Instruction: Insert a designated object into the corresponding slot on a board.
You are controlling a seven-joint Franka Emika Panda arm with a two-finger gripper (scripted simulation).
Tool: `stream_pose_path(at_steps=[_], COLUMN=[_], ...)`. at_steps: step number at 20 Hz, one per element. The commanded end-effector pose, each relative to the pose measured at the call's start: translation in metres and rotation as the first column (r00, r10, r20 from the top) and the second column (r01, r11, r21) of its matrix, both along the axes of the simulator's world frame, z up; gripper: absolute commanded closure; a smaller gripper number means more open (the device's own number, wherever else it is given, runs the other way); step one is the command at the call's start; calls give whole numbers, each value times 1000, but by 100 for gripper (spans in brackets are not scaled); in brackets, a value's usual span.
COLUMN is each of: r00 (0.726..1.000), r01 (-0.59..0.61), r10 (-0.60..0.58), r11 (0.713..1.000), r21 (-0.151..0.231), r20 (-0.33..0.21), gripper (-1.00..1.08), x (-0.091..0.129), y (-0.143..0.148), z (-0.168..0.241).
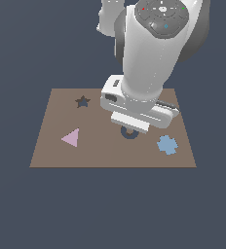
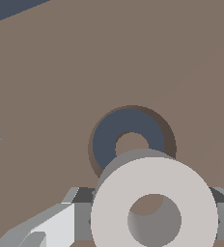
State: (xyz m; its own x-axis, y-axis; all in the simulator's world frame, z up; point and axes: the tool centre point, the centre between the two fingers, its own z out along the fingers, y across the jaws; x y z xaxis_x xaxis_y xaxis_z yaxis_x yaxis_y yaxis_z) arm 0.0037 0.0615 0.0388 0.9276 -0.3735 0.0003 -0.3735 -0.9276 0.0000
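In the wrist view a whitish-beige ring (image 2: 109, 212) hangs between my gripper's fingers (image 2: 80, 219), which are shut on its sides. Just beyond it lies the slot (image 2: 104, 140), a dark navy ring-shaped recess with a brown centre dot, partly overlapped by the ring. In the exterior view the gripper (image 1: 130, 125) hovers low over the brown board (image 1: 100, 151), and only the near edge of the slot (image 1: 130, 135) peeks out beneath the hand. The ring itself is hidden by the hand in that view.
On the board sit a pink triangle (image 1: 71, 137) at the exterior view's left, a blue cross (image 1: 167, 144) at its right, and a dark star-shaped recess (image 1: 82, 101) toward the back left. The arm's bulky wrist covers the board's back right.
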Motion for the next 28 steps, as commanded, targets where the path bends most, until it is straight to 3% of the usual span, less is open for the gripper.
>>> stream_pose_path(at_steps=[1, 11, 24, 25, 28], r00=[998, 974, 969, 969, 969], r01=[68, 226, 247, 247, 247], r10=[-68, -226, -247, -247, -247], r11=[998, 974, 969, 969, 969], r21=[0, 0, 0, 0, 0], r20=[0, 0, -1, -1, -1], gripper=[108, 108, 108, -92, -92], x=[8, 25, 28, 28, 28], y=[0, -4, -4, -4, -4], z=[1, 2, -8, -8, -8])
